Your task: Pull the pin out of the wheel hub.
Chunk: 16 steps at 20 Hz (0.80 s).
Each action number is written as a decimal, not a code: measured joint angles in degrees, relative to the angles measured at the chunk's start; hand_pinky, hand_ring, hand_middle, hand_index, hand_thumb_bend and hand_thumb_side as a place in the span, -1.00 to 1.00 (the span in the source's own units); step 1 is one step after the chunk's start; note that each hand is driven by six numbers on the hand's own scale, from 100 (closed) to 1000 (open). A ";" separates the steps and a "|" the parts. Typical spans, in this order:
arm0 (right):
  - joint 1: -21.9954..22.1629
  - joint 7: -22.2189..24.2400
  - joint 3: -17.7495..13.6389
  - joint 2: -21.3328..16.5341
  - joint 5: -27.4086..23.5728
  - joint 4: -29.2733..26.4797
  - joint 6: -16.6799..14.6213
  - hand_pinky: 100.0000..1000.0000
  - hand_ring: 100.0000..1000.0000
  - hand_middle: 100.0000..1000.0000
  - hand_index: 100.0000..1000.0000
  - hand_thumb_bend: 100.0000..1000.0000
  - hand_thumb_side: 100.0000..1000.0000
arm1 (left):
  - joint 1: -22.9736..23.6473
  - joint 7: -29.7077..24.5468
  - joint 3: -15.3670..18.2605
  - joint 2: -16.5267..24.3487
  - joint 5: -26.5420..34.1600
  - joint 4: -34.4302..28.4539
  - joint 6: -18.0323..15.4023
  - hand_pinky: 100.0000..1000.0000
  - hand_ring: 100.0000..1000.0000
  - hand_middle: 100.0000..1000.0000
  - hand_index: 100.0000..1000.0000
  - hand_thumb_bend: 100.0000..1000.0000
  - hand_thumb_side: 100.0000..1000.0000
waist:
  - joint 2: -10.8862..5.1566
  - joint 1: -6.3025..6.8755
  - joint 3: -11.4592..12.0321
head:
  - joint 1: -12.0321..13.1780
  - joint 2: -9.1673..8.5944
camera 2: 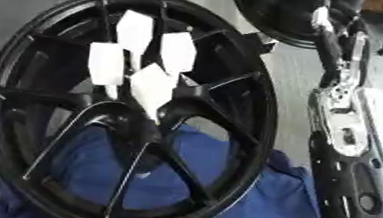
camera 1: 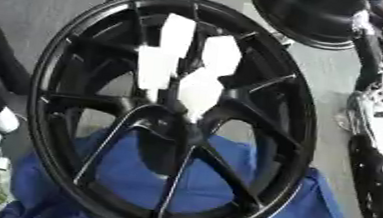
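Black alloy fills the frame: the wheel (camera 1: 173, 114) lies face-up, spokes fanning from a hub (camera 1: 172, 121) near the middle, its lower rim bedded in a blue cloth (camera 1: 247, 207). Four white blocky pieces, the pins (camera 1: 191, 61), cluster at the hub, pointing out toward the camera, close together and nearly touching. My read: each pin is rigid, light and smooth-sided, so it wants a pinch across its flat sides near the outer end and a straight pull along its axis. The wheel itself looks heavy and stiff, though flat on soft cloth it might rock if the pull goes sideways.

Along the right edge runs the right arm (camera 2: 343, 125), black and silver, its hand in view, but not the left hand. How deep the pins sit in the hub is hidden. Which pin is meant, I can't tell. More dark wheels (camera 1: 305, 16) are cut off at the top.
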 measured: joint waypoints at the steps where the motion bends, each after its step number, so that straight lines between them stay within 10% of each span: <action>1: -0.54 0.68 0.56 -1.22 -0.41 -0.27 0.35 0.59 0.25 0.43 0.56 -0.59 -0.35 | 0.10 0.00 0.00 0.19 0.00 0.00 0.00 0.26 0.30 0.06 0.30 -0.93 0.64 | -0.04 -0.01 -0.03 | 0.03 0.02; 16: -10.69 20.22 14.11 -24.27 -2.42 -8.01 9.50 0.60 0.34 0.43 0.58 -0.37 -0.33 | 0.74 2.09 -0.02 1.02 -0.58 0.17 0.29 0.28 0.37 0.14 0.32 -0.92 0.63 | -0.71 -0.85 -0.27 | 0.46 1.02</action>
